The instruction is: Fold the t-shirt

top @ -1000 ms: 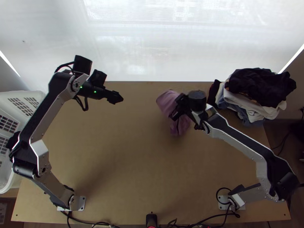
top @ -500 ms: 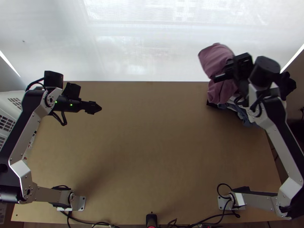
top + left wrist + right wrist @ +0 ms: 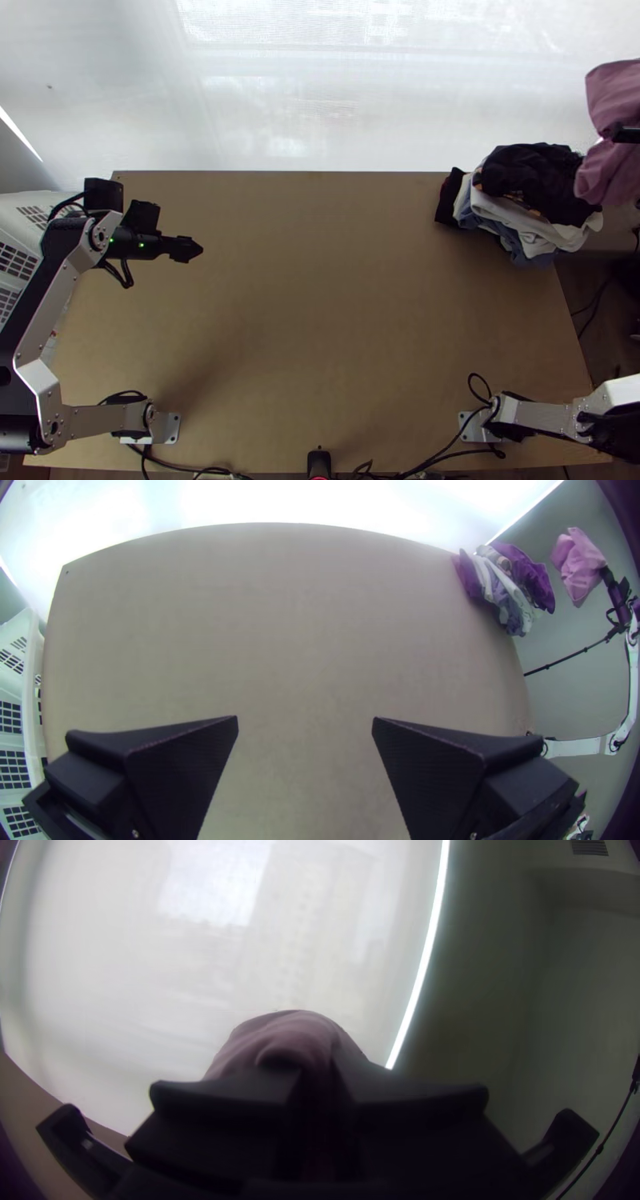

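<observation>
Up at the right edge of the top view hangs the pink-mauve t-shirt (image 3: 614,104), bunched, with my right gripper (image 3: 620,134) on it beyond the clothes pile. In the right wrist view the right gripper (image 3: 320,1090) is shut on a bunched part of the shirt (image 3: 287,1033). The same shirt (image 3: 579,563) appears far off in the left wrist view. Over the table's left part is my left gripper (image 3: 200,250); the left wrist view shows the left gripper (image 3: 305,723) with its fingers wide apart and bare table between them.
A pile of dark, white and blue clothes (image 3: 534,196) lies at the table's back right corner. A white basket (image 3: 20,240) stands beyond the left edge. The wooden table (image 3: 320,320) lies bare between the arms. Behind it is a pale blind (image 3: 304,88).
My right gripper has carried the shirt from the table's back middle, past the clothes pile, to the far right. The left arm has drawn back to the left and slightly nearer.
</observation>
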Robot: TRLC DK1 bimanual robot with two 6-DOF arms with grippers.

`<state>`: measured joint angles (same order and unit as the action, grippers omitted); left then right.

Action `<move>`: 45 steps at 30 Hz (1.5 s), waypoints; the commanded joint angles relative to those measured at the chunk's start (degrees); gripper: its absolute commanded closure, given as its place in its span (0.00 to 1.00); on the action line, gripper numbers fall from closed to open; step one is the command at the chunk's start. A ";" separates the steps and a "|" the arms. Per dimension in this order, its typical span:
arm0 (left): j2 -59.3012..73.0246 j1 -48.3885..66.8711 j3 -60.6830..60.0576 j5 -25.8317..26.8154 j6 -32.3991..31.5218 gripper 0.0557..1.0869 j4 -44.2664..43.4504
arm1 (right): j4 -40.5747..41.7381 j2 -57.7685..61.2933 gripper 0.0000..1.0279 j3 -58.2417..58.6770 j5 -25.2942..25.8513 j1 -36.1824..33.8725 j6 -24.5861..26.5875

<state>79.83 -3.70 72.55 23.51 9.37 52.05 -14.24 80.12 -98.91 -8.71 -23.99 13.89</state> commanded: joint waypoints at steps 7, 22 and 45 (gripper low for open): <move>-0.38 -3.59 -2.51 0.05 2.41 0.05 -0.28 | 4.40 10.32 0.97 -1.11 -5.00 -11.96 -4.49; -0.91 -13.26 -5.58 0.22 7.60 0.05 0.68 | 6.68 22.36 0.97 -0.58 3.08 6.23 -9.76; 0.06 -12.73 -5.32 0.31 7.60 0.05 -0.02 | 10.11 15.51 0.62 18.67 4.93 9.84 -12.13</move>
<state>79.83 -16.69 66.92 23.77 16.75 52.12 -5.28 97.82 -88.09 -3.97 -13.21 1.72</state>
